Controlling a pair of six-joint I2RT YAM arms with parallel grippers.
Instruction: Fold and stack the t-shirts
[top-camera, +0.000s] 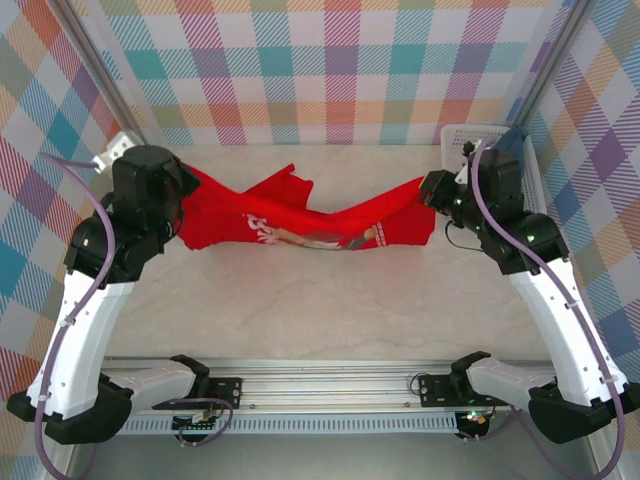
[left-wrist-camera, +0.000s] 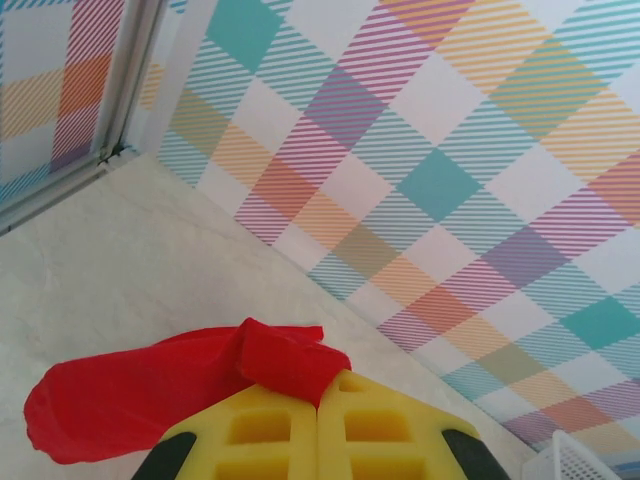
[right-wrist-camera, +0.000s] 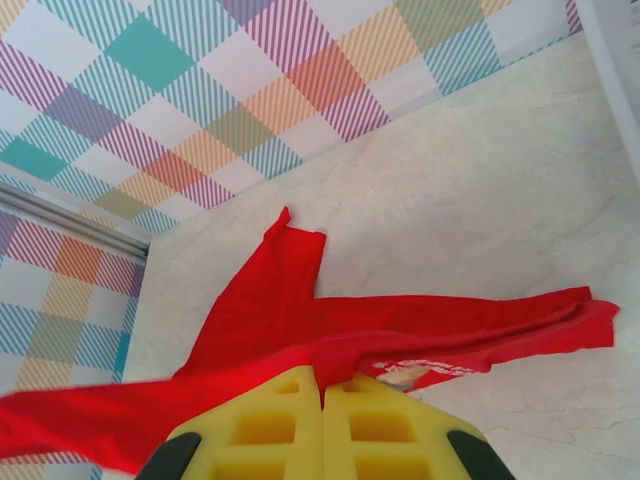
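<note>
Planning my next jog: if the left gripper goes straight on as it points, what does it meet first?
The left gripper is shut on the red t-shirt, bunched just ahead; past that, probably the table, then the plaid wall, though depth is unclear.

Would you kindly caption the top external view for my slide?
Left claw and right claw hold the red t-shirt stretched between them over the table.

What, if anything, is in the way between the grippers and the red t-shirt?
Nothing visible. The left gripper and the right gripper are each shut on a bit of the red t-shirt, which is stretched between them.
</note>
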